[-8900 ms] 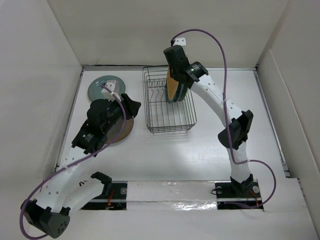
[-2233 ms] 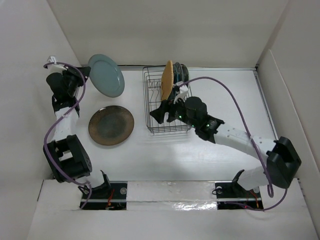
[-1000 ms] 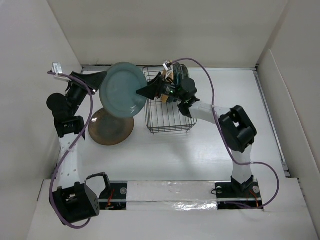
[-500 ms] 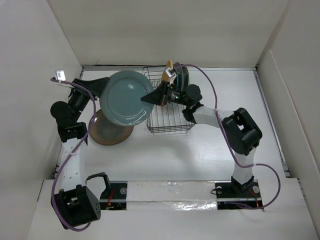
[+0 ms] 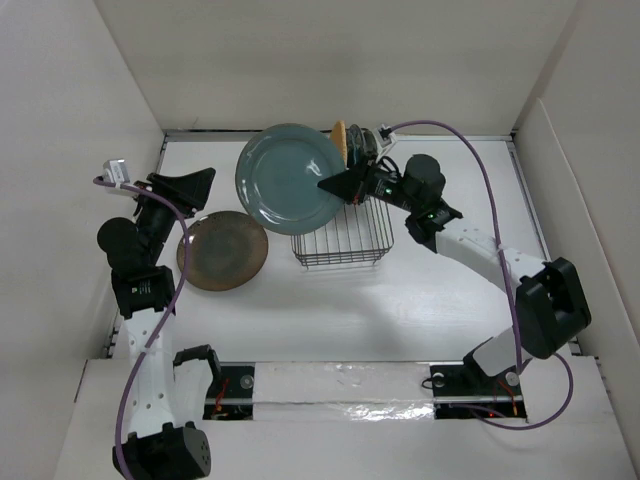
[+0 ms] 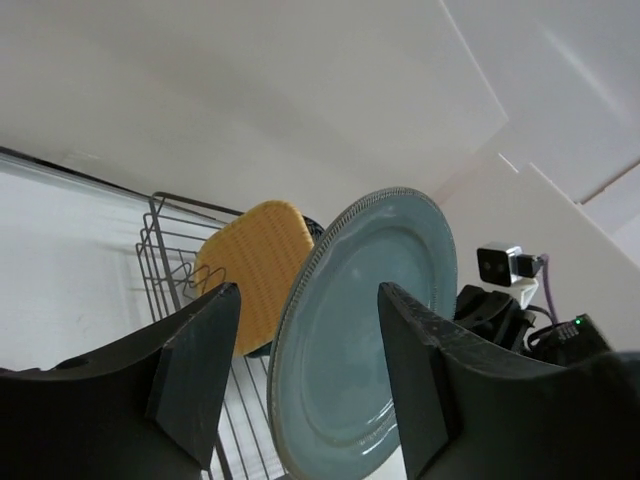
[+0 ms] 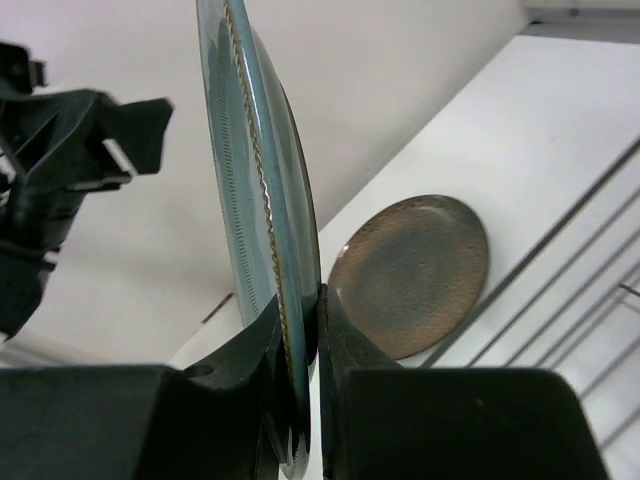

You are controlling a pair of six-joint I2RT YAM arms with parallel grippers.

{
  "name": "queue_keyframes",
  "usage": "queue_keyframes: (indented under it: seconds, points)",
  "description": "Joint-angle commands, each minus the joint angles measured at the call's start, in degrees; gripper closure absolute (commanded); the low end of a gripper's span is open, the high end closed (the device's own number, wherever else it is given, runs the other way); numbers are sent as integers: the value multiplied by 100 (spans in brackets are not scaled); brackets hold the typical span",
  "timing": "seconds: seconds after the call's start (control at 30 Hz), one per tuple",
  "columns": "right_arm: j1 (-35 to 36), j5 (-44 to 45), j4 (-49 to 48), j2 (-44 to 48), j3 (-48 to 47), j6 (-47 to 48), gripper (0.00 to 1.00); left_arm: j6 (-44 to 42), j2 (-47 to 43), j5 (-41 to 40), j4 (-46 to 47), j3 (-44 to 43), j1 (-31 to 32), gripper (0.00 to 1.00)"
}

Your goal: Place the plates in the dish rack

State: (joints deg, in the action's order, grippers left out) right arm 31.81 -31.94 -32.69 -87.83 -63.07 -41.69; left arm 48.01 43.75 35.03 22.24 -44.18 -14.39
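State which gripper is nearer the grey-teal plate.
Right. The right gripper is clamped on the rim of the grey-teal plate; the left gripper stands open, apart from it.

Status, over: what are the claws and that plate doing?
Right claw shut on grey-teal plate, roughly flat by dish rack. Left claw open, clear. No blocker seen.
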Motion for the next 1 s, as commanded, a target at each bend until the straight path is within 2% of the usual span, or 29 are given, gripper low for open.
queue_keyframes:
  seconds: [0.0, 0.03, 0.07, 0.13, 0.17, 0.27, 0.4, 0.47, 0.53, 0.8, 0.97]
  points:
    - [-8, 864, 533, 468, -635, 503, 100, -292, -191, -180, -237, -21, 191, 48]
    - [-8, 1283, 1162, 460, -1002, 600, 100, -309, -165, -137, -229, 50, 278, 55]
    - [-8, 1583, 1542, 451, -1214, 827, 100, -336, -147, -93, -238, 120, 349, 70]
    - [79, 2459, 2314, 381, -1767, 1057, 100, -406, -25, 82, -299, 322, 525, 81]
    - [132, 2726, 2580, 329, -1962, 1127, 100, -459, 19, 127, -377, 366, 586, 91]
    - [194, 3807, 3250, 83, -2593, 1119, 100, -529, 55, 110, -457, 603, 894, 98]
    - [554, 5292, 4015, -286, -3263, 1286, 100, -1309, 143, -240, -1018, 359, 1587, 99]
    - [632, 5873, 4270, -462, -3466, 1304, 100, -1897, 117, -847, -1484, 235, 2104, 97]
    - [686, 6303, 4419, -708, -3686, 1286, 100, -2137, 38, -1224, -1713, 217, 2282, 94]
    - [862, 7500, 5131, -1631, -4678, 1251, 100, -3068, 117, -2350, -2654, -248, 3529, 72]
    - [1028, 8037, 5466, -2263, -5328, 1392, 100, -3192, 46, -2597, -2839, -284, 3882, 68]
